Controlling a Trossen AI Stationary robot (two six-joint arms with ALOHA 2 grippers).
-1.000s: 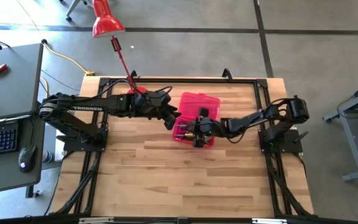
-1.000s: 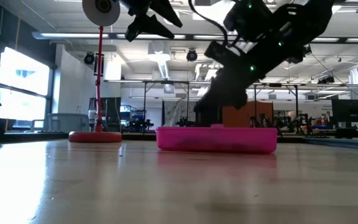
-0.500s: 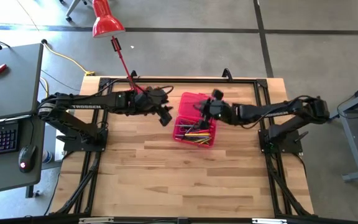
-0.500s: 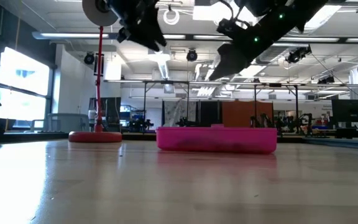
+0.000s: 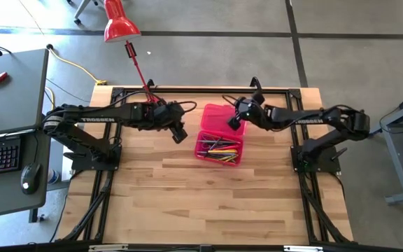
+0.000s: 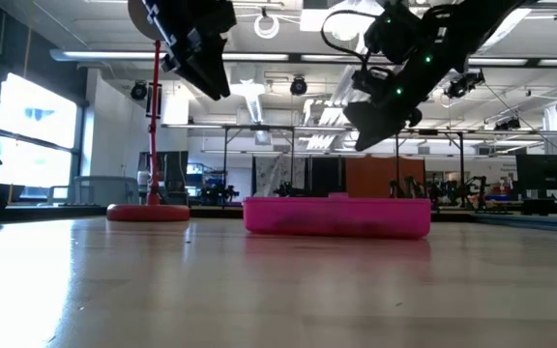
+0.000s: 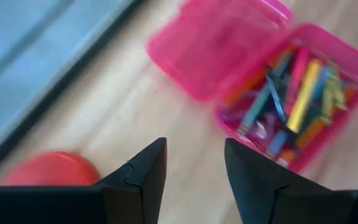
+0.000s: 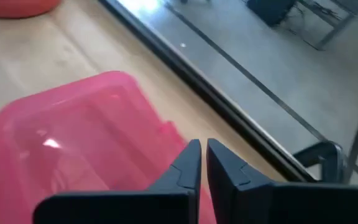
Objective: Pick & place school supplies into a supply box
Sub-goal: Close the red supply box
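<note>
The pink supply box (image 5: 219,149) lies open on the wooden table, its tray filled with several pencils and pens (image 7: 294,99) and its lid (image 5: 224,114) flat toward the far edge. My right gripper (image 5: 234,124) hovers shut over the lid (image 8: 86,143), well above it in the low view (image 6: 375,130), with nothing between its fingers. My left gripper (image 5: 179,133) hangs open and empty in the air left of the box (image 7: 194,155), pointing slantwise down at the table.
A red desk lamp stands at the far left of the table, its round base (image 6: 148,213) close behind my left arm and its head (image 5: 121,24) out beyond the far edge. Bare wood (image 5: 208,203) stretches from the box to the near edge.
My right gripper has risen out of the box's tray and gone toward the far edge, over the lid, rolling as it went, and its fingers have shut empty. The pencils stay in the tray. My left gripper has drawn back slightly toward the table's left and tipped downward.
</note>
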